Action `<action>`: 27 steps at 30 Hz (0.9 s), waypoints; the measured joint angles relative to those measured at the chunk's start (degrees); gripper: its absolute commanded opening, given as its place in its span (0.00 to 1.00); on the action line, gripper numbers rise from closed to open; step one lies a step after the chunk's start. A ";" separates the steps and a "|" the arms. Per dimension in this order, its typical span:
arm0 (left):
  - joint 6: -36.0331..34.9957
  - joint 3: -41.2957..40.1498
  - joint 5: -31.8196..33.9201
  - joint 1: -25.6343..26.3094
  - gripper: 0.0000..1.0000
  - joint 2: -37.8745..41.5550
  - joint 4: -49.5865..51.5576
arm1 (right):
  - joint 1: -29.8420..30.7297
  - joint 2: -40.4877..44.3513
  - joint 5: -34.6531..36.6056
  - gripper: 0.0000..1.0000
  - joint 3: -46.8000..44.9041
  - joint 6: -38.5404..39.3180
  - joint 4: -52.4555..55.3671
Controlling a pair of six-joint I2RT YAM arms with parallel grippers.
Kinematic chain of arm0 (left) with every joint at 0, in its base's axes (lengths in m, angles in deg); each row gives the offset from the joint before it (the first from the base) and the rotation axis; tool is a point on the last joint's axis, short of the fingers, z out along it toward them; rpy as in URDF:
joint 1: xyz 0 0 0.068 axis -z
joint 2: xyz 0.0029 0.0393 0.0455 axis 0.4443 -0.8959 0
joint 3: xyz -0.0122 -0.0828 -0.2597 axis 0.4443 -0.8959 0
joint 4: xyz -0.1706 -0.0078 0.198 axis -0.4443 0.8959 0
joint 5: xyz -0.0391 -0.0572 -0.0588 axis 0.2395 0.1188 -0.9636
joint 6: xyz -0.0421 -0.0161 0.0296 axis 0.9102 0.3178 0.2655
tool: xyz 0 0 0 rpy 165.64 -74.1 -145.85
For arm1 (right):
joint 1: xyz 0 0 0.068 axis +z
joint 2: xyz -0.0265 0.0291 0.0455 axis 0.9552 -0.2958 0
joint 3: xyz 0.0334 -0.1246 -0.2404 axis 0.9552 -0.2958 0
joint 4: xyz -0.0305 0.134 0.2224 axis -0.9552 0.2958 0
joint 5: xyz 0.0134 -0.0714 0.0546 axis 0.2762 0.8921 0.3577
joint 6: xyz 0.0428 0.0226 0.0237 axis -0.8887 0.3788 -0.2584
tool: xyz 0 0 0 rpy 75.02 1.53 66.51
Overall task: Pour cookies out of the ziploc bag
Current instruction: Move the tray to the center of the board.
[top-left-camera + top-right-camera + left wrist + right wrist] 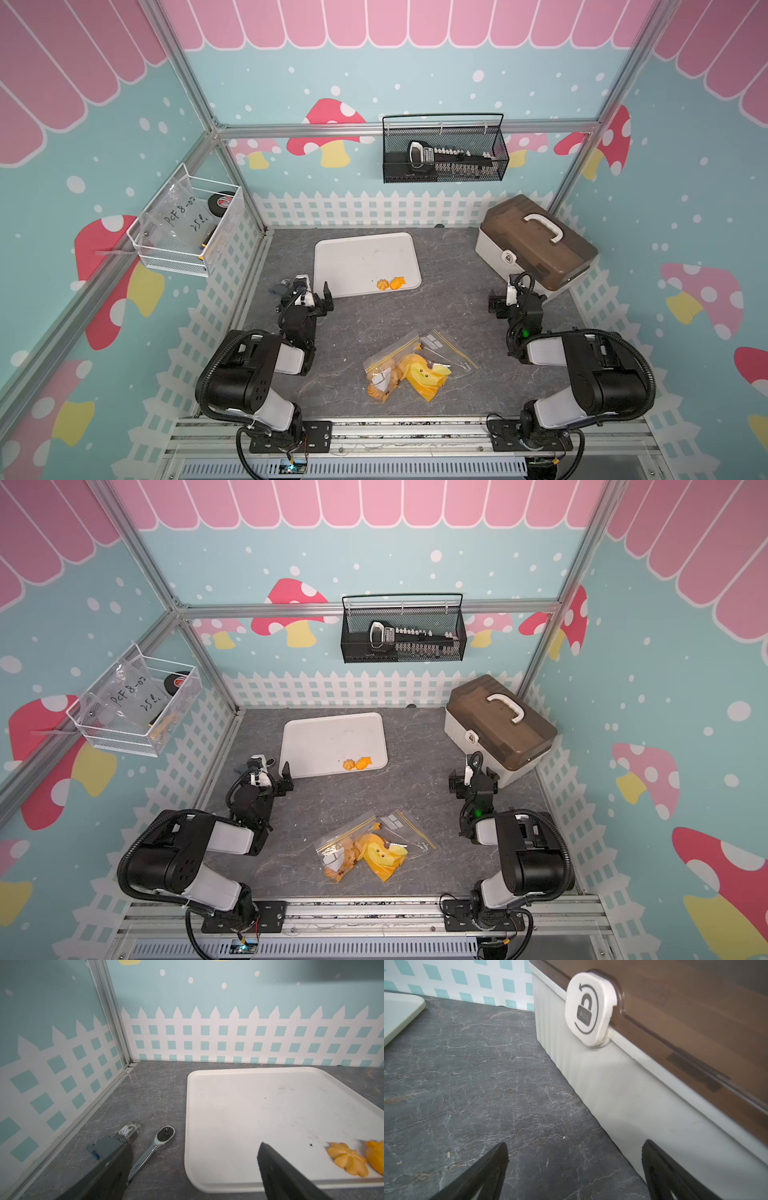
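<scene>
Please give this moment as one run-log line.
left gripper: open, empty, by white tray; right gripper: open, empty, by storage box; ziploc bag: on table; cookies: two on tray

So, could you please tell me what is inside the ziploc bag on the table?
Through the clear ziploc bag, golden cookies show, bunched at one end. A yellow cartoon-face print covers part of it, so whatever lies behind cannot be seen.

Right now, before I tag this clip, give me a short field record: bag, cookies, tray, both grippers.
ziploc bag: lying on the table between the arms, unheld
tray: white, beyond the bag
cookies: two on the tray, others in the bag
left gripper: open, empty, at the tray's near corner
right gripper: open, empty, beside the storage box
</scene>
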 measured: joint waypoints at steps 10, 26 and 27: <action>0.00 0.11 0.28 0.00 0.98 0.00 2.36 | 0.00 0.00 -0.44 0.98 0.00 0.02 -0.17; 0.00 0.11 0.26 0.00 0.99 0.00 2.54 | 0.00 0.00 -0.44 0.99 0.00 0.02 -0.20; 0.00 0.11 0.26 0.00 0.99 0.00 2.51 | 0.00 0.00 -0.44 0.99 0.00 0.02 -0.20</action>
